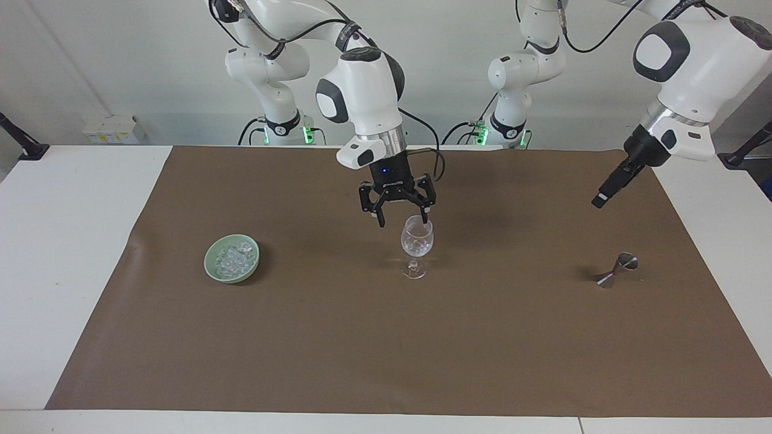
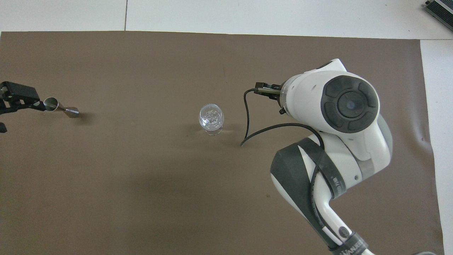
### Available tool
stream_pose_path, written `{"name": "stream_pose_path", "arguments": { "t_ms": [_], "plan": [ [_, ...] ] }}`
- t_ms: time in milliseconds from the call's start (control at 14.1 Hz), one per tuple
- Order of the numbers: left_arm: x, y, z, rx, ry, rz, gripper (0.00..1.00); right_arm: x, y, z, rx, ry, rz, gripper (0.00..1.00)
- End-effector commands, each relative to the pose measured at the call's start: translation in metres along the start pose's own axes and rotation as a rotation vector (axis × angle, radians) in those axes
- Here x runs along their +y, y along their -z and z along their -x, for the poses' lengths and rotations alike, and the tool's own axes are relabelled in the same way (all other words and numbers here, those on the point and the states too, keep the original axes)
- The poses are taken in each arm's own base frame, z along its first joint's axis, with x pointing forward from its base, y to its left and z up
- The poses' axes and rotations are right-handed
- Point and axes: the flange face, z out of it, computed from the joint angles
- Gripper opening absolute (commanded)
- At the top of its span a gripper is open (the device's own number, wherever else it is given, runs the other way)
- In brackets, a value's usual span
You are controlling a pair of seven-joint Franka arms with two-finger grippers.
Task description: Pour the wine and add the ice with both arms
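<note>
ice (image 1: 416,242) sits in the glass (image 1: 417,246), which stands upright at mid-bench, long axis vertical, mouth up. more ice (image 1: 232,259) fills the green bowl (image 1: 212,265), toward the right arm's end, at nine o'clock from the glass in the facing view. right hand (image 1: 402,217) hangs higher than the glass and off to its bowl side, fingers spread, gripping nothing. jigger (image 1: 616,270) lies tipped on the brown mat (image 1: 386,337) at three o'clock from the glass, its long axis slanted, its open cup toward one o'clock. left hand (image 1: 600,201) hangs over the mat above it, open and empty.
</note>
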Motion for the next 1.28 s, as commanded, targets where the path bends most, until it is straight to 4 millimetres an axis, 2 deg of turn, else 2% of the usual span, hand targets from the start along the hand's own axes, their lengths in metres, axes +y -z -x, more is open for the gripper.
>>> {"name": "stream_pose_path", "arguments": {
  "t_ms": [0, 426, 568, 639, 781, 852, 994, 1207],
  "plan": [
    [-0.002, 0.006, 0.003, -0.013, -0.025, -0.033, 1.0, 0.035, 0.012, -0.013, -0.038, 0.007, 0.013, 1.0],
    [0.005, 0.012, 0.008, -0.002, -0.041, -0.031, 1.0, 0.112, 0.032, -0.035, -0.132, 0.015, 0.014, 1.0],
    [0.02, 0.014, 0.018, -0.009, -0.081, -0.049, 1.0, 0.135, 0.039, -0.039, -0.148, 0.036, 0.024, 1.0],
    [0.022, 0.022, 0.02, 0.01, -0.09, -0.06, 1.0, 0.146, 0.041, -0.04, -0.163, 0.046, 0.032, 1.0],
    [0.014, 0.019, 0.014, -0.01, -0.078, -0.062, 1.0, 0.167, 0.047, -0.043, -0.189, 0.062, 0.047, 1.0],
    [0.01, 0.017, 0.012, -0.021, -0.071, -0.064, 1.0, 0.173, 0.057, -0.045, -0.194, 0.07, 0.051, 1.0],
    [0.014, 0.029, 0.012, -0.011, -0.078, -0.058, 1.0, 0.19, 0.071, -0.052, -0.217, 0.083, 0.06, 1.0],
    [0.023, 0.033, 0.017, -0.016, -0.096, -0.059, 1.0, 0.212, 0.075, -0.055, -0.246, 0.087, 0.05, 1.0]
  ]
}}
